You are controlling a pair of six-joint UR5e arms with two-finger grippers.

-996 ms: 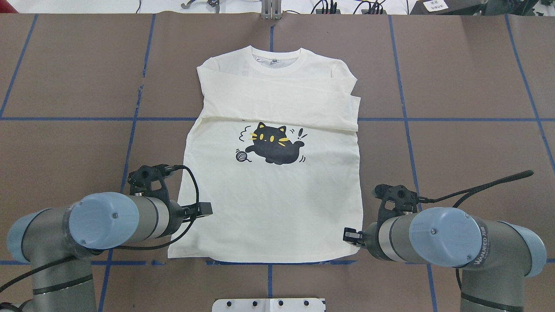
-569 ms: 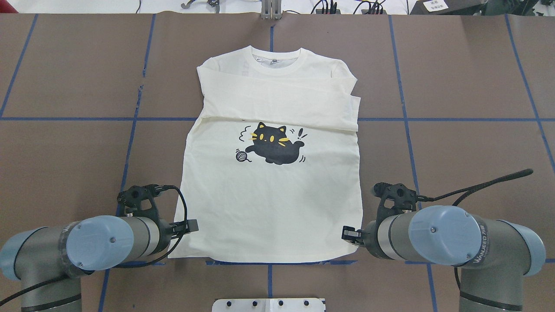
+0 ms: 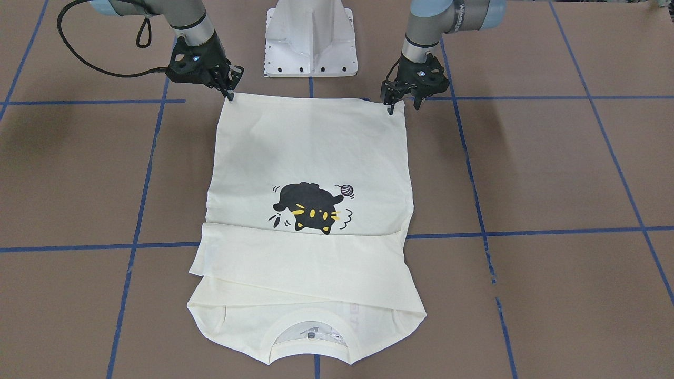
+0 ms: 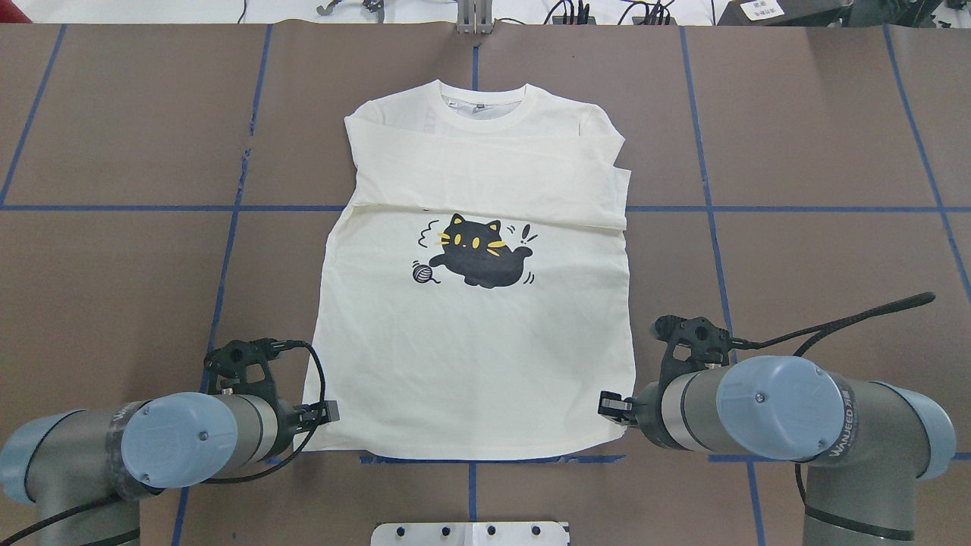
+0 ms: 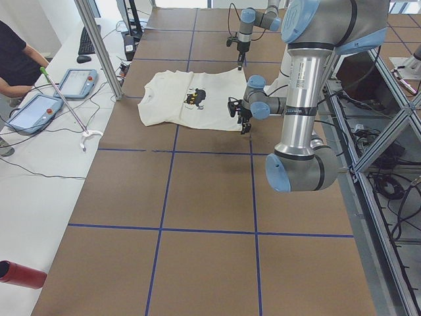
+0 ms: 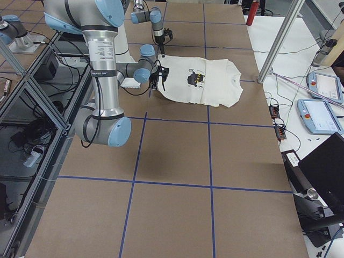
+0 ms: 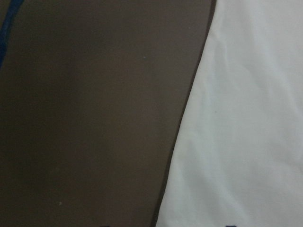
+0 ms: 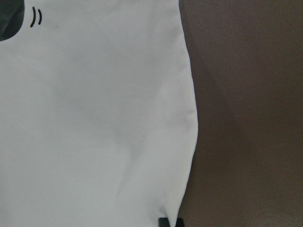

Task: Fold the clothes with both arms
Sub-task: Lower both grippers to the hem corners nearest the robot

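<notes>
The cream-white shirt (image 4: pixel 470 356) lies flat and face up on the brown table, its collar far from me. Both sleeves are folded across the chest above the black cat print (image 4: pixel 478 258). My left gripper (image 3: pixel 403 105) stands open over the hem's left corner, one finger on each side of the edge. My right gripper (image 3: pixel 230 93) holds the hem's right corner raised off the table, its fingertips together on the cloth's edge. In the overhead view the left gripper (image 4: pixel 328 413) and right gripper (image 4: pixel 607 406) flank the hem. The right wrist view shows a dark fingertip (image 8: pixel 169 222) at the shirt's edge.
The white pedestal base (image 3: pixel 310 37) stands just behind the hem, between the arms. Blue tape lines (image 4: pixel 227 208) grid the brown table. A side bench holds teach pendants (image 5: pixel 75 82), with a person (image 5: pixel 16 59) beside it, and a metal post (image 5: pixel 99 46) rises at the table's edge.
My left arm has drawn back toward the robot along the shirt's left edge, a short way to the hem corner. The right arm has barely moved. The shirt lies as before.
</notes>
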